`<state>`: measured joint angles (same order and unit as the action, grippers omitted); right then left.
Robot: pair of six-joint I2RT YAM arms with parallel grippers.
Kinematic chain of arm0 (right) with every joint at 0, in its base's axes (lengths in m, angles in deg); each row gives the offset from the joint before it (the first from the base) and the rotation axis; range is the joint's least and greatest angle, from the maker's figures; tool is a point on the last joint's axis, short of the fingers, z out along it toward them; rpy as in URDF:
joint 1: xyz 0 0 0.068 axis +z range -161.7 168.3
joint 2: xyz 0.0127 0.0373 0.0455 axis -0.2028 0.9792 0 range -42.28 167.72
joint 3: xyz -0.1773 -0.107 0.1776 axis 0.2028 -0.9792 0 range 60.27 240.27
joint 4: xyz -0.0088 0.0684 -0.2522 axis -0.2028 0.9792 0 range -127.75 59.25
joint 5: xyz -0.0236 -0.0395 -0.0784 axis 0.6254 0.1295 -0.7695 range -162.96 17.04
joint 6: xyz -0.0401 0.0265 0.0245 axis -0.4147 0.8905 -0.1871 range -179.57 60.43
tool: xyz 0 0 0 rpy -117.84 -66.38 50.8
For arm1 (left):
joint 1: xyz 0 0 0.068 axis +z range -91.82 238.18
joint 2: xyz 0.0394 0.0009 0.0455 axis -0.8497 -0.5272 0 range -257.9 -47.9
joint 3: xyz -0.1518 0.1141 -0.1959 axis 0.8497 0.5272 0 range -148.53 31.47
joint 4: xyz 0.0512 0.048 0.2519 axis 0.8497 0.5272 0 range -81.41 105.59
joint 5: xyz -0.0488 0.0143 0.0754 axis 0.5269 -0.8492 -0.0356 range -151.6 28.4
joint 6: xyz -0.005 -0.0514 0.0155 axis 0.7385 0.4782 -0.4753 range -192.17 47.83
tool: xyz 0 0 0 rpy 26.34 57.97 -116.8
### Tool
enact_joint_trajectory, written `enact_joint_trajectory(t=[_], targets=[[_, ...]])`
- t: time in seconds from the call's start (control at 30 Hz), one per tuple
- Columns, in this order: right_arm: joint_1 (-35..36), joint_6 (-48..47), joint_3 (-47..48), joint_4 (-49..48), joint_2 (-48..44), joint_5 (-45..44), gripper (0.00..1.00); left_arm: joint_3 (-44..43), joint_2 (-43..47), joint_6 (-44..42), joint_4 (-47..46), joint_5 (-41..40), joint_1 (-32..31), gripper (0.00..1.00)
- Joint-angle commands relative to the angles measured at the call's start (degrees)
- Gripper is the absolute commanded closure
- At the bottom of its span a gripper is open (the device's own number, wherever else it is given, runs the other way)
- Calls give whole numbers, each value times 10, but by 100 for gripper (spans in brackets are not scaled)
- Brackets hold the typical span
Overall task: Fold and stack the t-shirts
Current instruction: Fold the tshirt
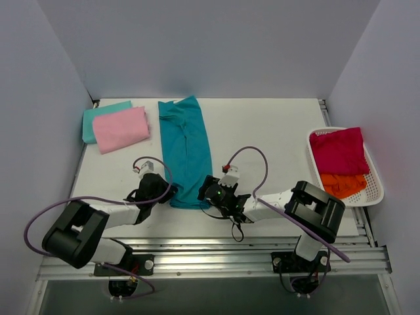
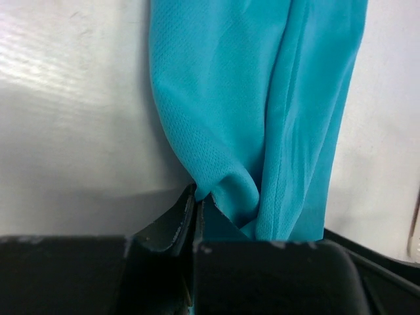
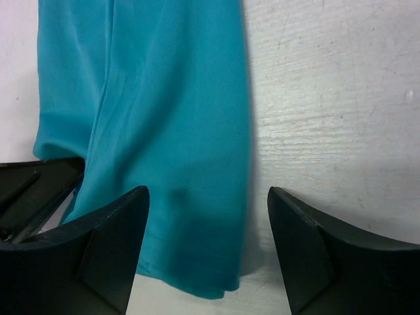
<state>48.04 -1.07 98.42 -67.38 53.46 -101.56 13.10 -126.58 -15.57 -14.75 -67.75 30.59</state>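
The teal shirt (image 1: 187, 147) lies mid-tabletop as a long narrow strip, its sides already turned in lengthwise, running from the far edge down toward the arms. The left hand (image 2: 197, 210) is pressed together on the near left corner of the hem, a small bunch of cloth pinched between its jaws. The right hand (image 3: 207, 197) is spread, with its jaws straddling the near right corner; the cloth's edge sits between them and is not yet gripped.

At the far left of the tabletop (image 1: 269, 131) a pink shirt (image 1: 121, 128) lies folded on top of a folded aqua shirt (image 1: 98, 113) — so the stack looks begun, two deep. In the basket (image 1: 374, 190) at the right, a crimson shirt (image 1: 338, 149) rests loosely above an orange shirt (image 1: 341, 184), both unfolded.

So, by my reading, the work is roughly at its midpoint: two shirts done, one half folded, two untouched. The teal one needs its hem brought up toward the collar — likely once the right hand has a hold to match the left — and must then go onto the pink. After that come the two from the basket.
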Motion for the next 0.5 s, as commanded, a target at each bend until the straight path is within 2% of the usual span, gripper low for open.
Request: enact_joint_trajectory(t=[0.0,0.03,0.1,0.23,0.4,0.47], targets=[[12,8,3,19,14,0,32,1,-47,-4,-29,20,3,98],[12,9,1,17,14,3,40,1,-53,-3,-33,24,3,98],[13,7,-1,12,15,4,45,1,-65,-2,-44,26,3,98],[13,5,-3,8,17,6,65,2,-67,-2,-47,28,3,98],[13,4,-4,14,15,2,78,4,-47,-3,-28,20,3,98],[13,5,-7,25,10,-6,92,6,-31,-5,-16,18,3,98]])
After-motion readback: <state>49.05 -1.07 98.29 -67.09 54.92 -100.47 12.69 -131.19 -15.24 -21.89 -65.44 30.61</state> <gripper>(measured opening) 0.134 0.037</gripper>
